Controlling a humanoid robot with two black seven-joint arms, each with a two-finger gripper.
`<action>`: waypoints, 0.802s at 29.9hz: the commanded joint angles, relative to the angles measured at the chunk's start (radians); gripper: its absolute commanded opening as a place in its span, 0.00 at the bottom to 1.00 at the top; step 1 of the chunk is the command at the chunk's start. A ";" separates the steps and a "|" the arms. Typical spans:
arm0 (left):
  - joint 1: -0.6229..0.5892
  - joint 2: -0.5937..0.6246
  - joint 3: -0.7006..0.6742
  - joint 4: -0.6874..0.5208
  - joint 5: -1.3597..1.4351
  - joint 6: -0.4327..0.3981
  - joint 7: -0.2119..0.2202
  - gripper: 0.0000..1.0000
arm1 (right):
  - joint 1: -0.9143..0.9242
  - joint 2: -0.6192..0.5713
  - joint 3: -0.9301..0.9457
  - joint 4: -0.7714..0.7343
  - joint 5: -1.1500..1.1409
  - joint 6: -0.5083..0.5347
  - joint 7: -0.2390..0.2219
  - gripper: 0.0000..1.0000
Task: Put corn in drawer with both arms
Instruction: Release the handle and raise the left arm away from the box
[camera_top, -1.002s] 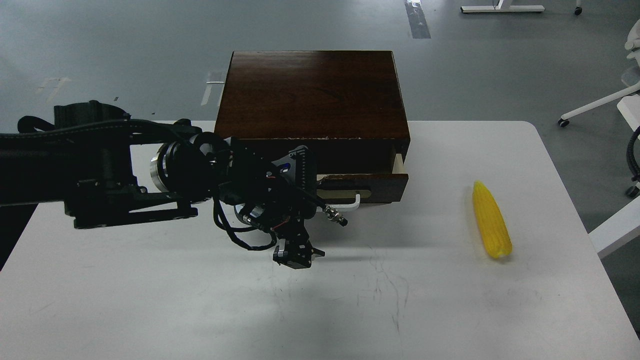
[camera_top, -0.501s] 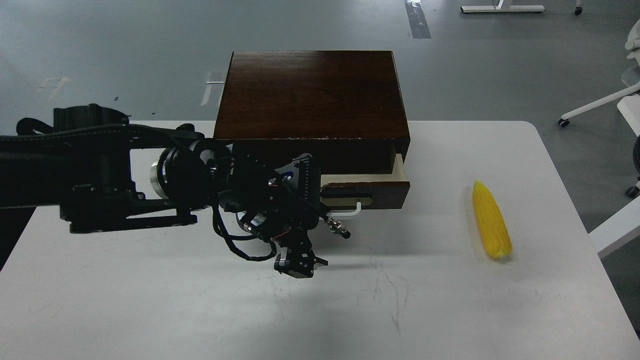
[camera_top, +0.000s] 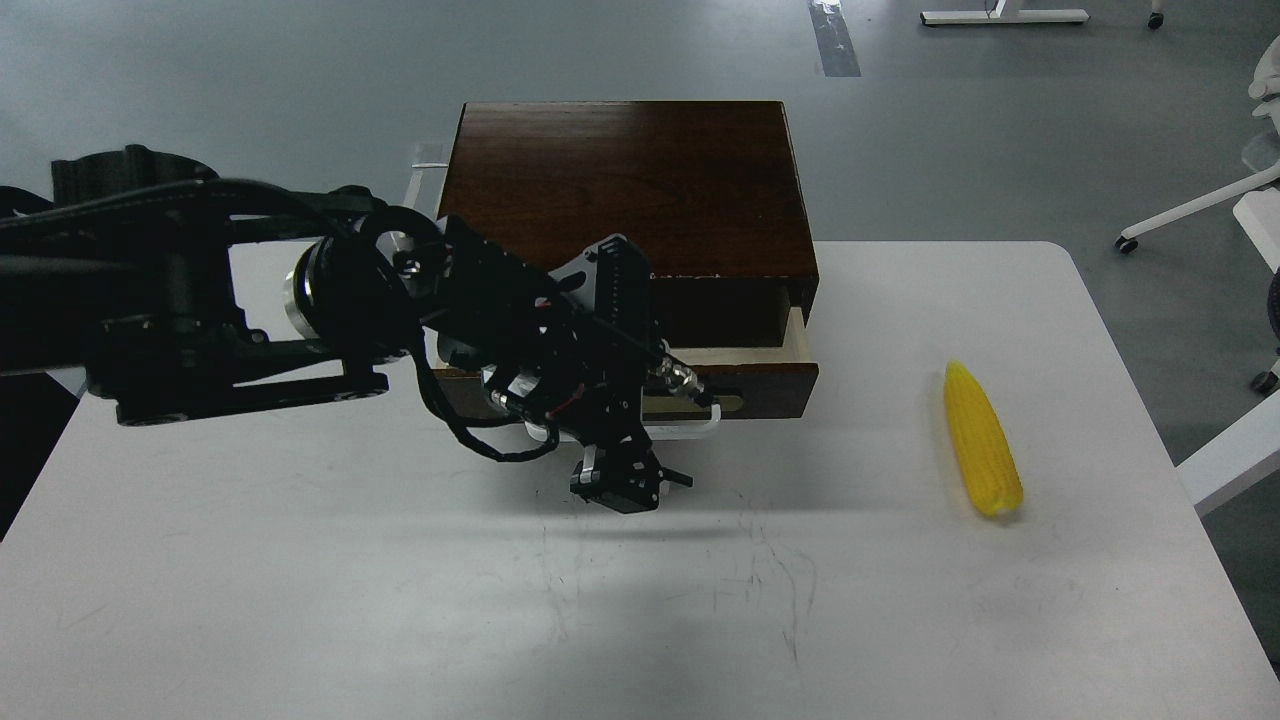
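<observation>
The yellow corn (camera_top: 982, 440) lies on the white table (camera_top: 300, 600) at the right, well apart from both arms. The dark brown drawer (camera_top: 765, 385) is pulled out a little from its cabinet (camera_top: 620, 185), and a strip of pale interior shows. Its white handle (camera_top: 714, 421) is partly hidden by my left arm. My left gripper (camera_top: 626, 486) hangs just in front of the handle. It is dark, and its fingers cannot be told apart. My right gripper is out of view.
The cabinet stands at the back middle of the table. The table's right edge runs to the right of the corn. White chair legs (camera_top: 1200, 210) stand on the floor at the far right.
The drawer slid out a little further. My left arm then rose, and its gripper moved right and up toward the drawer front. The corn has not moved.
</observation>
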 joint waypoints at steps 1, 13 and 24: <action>0.008 0.042 -0.095 0.029 -0.200 0.000 0.005 0.97 | 0.006 -0.003 -0.034 0.002 -0.011 0.000 -0.008 1.00; 0.095 0.076 -0.385 0.529 -1.227 0.000 0.010 0.98 | 0.096 -0.049 -0.408 0.011 -0.320 0.000 -0.019 1.00; 0.247 -0.013 -0.512 0.961 -1.875 0.000 -0.002 0.98 | 0.213 -0.060 -0.542 0.123 -0.882 0.000 -0.004 1.00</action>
